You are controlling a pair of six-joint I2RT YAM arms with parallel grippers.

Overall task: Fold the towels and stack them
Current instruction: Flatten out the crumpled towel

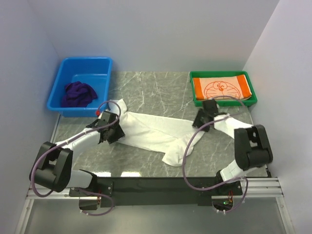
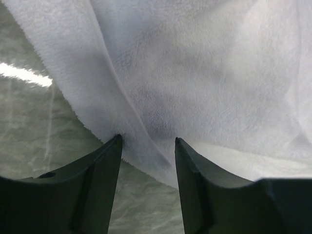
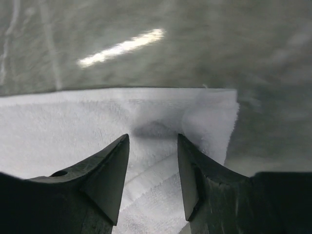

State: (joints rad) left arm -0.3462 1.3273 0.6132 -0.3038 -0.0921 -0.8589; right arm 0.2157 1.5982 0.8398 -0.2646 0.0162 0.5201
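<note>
across the grey marble table [image 1: 151, 87], a plain white terry towel [image 1: 146, 127] lay stretched with its long axis running left to right, one end at each arm and a loose lobe sagging toward the near edge. the left gripper [image 2: 148, 141] sat at the left end, jaws parted, a raised ridge of cloth lying loose between them and apparently released. the right gripper [image 3: 153, 139] stood over the right corner, also parted, with cloth flat beneath. each end lay straight ahead of its own fingers. a folded orange cartoon-print towel [image 1: 222, 89] rested in the green tray [image 1: 195, 100]; a crumpled dark purple towel [image 1: 78, 93] lay in the blue bin [image 1: 105, 66].
</note>
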